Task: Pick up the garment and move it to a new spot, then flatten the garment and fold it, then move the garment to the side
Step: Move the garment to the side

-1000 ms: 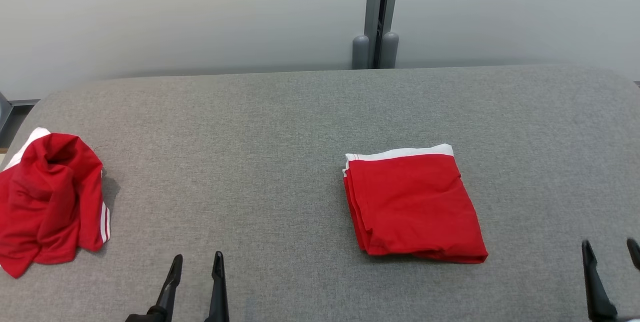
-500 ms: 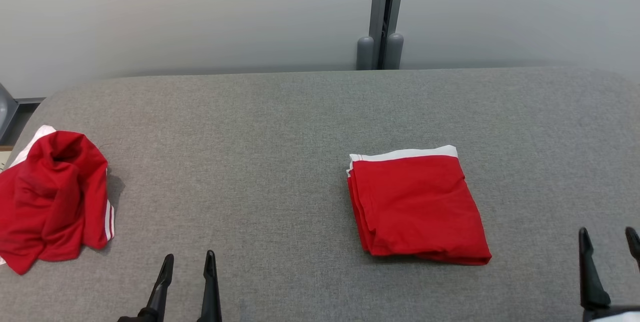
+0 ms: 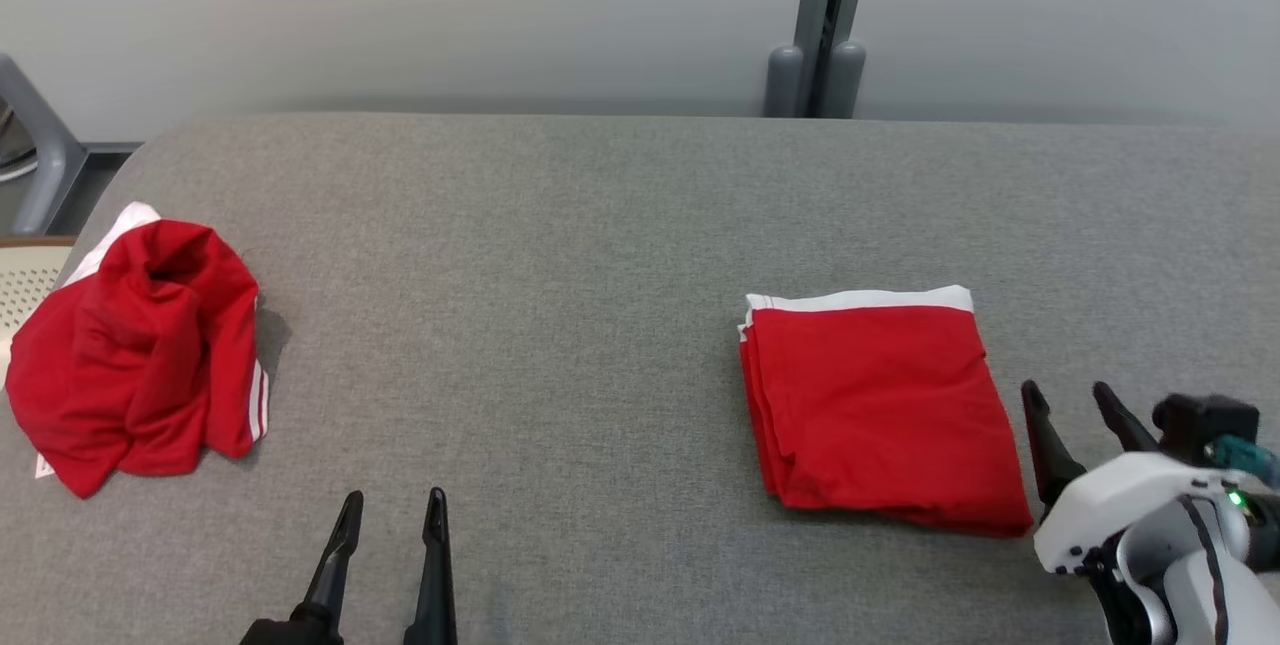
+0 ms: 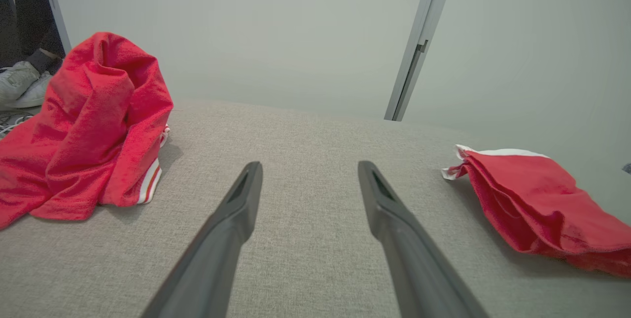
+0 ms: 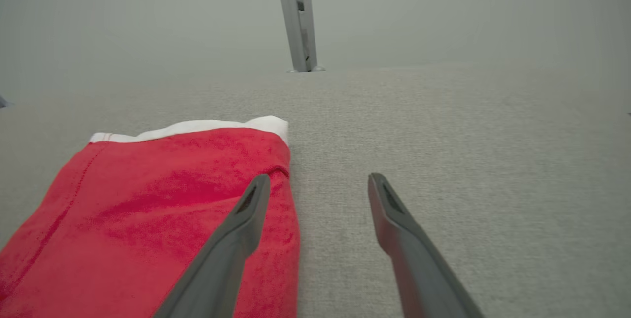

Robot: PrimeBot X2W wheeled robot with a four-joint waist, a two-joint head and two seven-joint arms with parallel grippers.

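Note:
A folded red garment [image 3: 880, 405] with a white band along its far edge lies right of centre on the grey table [image 3: 600, 225]. A second red garment [image 3: 140, 355], crumpled and striped white, sits in a heap at the table's left end. My right gripper [image 3: 1068, 395] stands open just beside the folded garment's right edge, holding nothing. In the right wrist view its left finger [image 5: 246, 209] crosses over the folded garment [image 5: 148, 209]. My left gripper [image 3: 392, 507] is open near the front edge over bare cloth. In the left wrist view it [image 4: 309, 167] points between the heap [image 4: 88, 125] and the folded piece [image 4: 537, 204].
A grey post [image 3: 820, 25] rises behind the table against a pale wall. A chair [image 3: 30, 285] stands off the left end, and a white shoe [image 4: 19, 81] lies on the floor beyond the heap. Bare table stretches between the two garments.
The head camera has turned, shifting the whole picture to the right. My right gripper has come in from the right to the folded garment's edge. The left gripper has hardly moved.

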